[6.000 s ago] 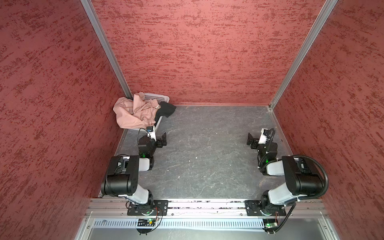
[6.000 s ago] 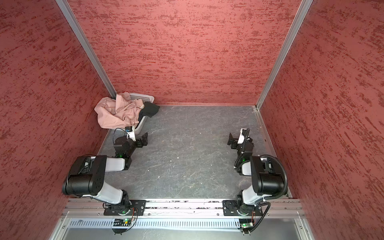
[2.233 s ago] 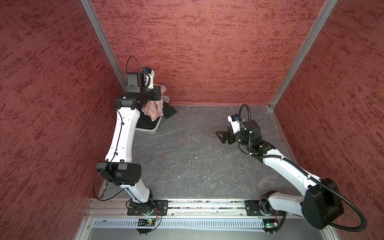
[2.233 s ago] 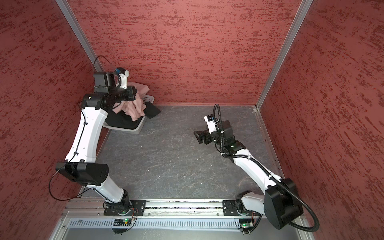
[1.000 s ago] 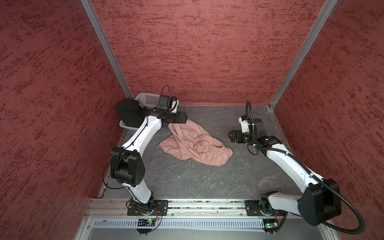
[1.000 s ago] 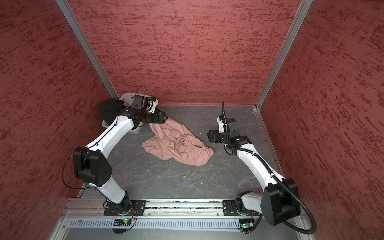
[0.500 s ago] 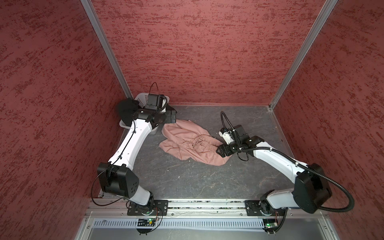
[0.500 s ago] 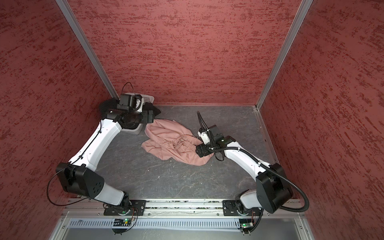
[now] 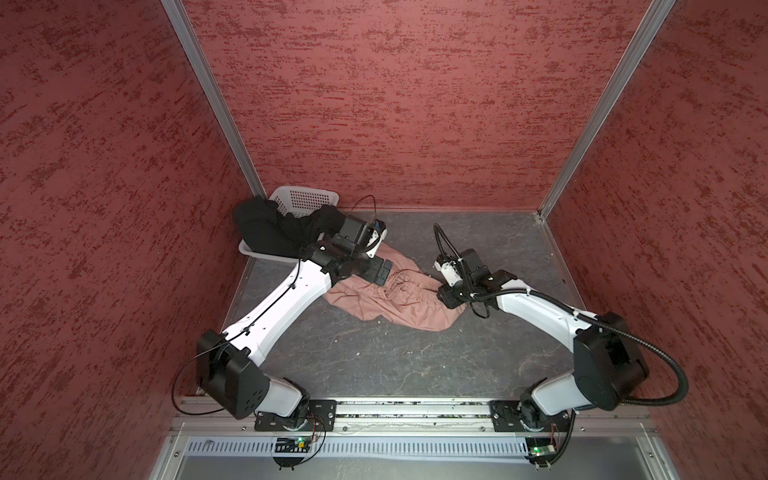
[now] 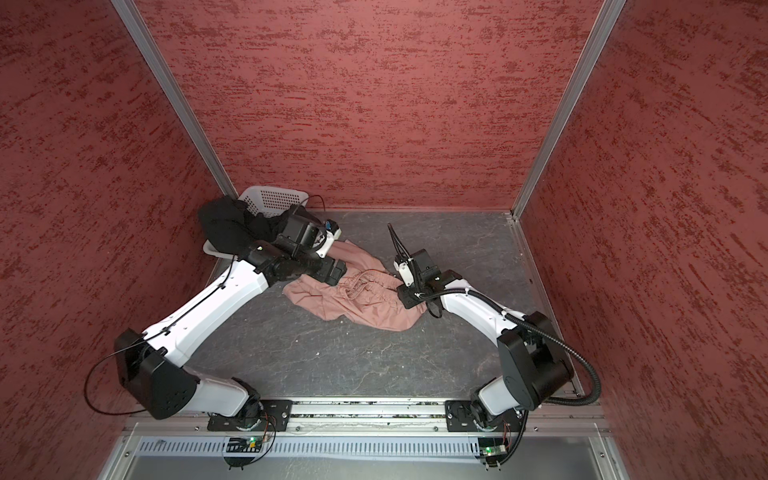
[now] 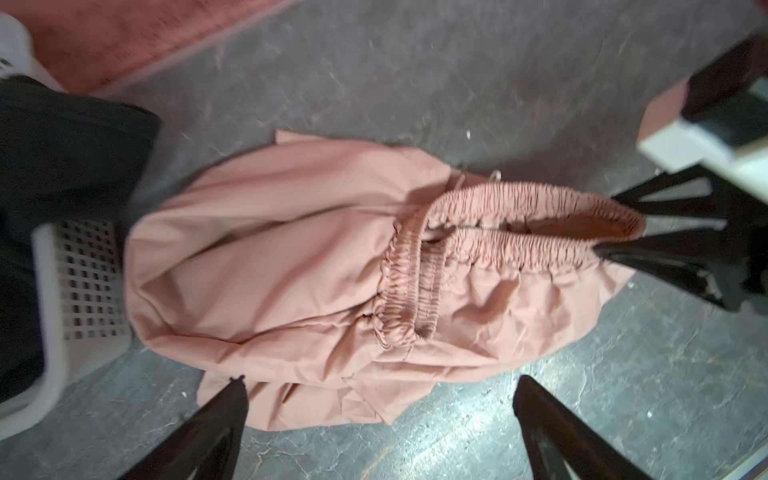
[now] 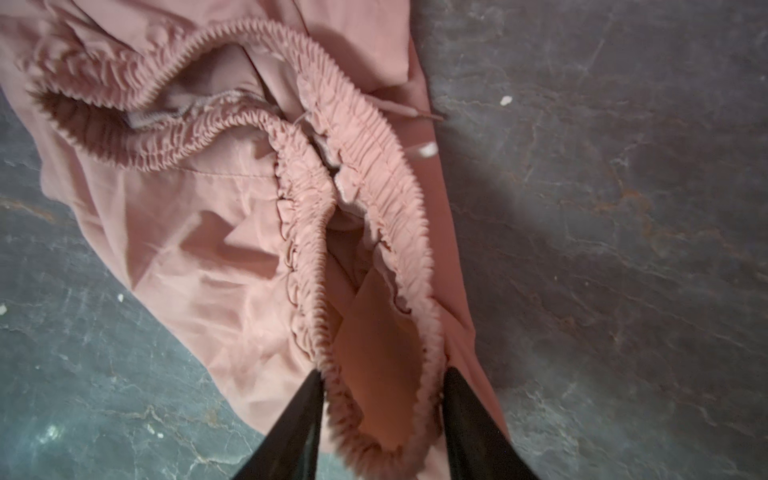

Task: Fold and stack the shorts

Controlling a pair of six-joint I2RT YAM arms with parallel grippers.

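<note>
We see the pink shorts [image 9: 399, 307] lying crumpled on the grey tabletop [image 9: 374, 365] near its middle, in both top views, with the gathered waistband [image 12: 365, 166] uppermost and twisted into a loop. The right gripper [image 12: 382, 374] is down at the waistband's end nearest its own arm. Its jaws stand about half closed, one finger on each side of the band and both touching it; we cannot tell whether the fabric is pinched tight. The left gripper [image 11: 378, 380] hangs over the opposite side of the pink shorts with its jaws spread wide and nothing between them. The black shorts [image 9: 270, 228] are draped over the white perforated basket [image 9: 307, 197] in the back left corner, partly hidden behind the left arm and just beside the pink pair.
</note>
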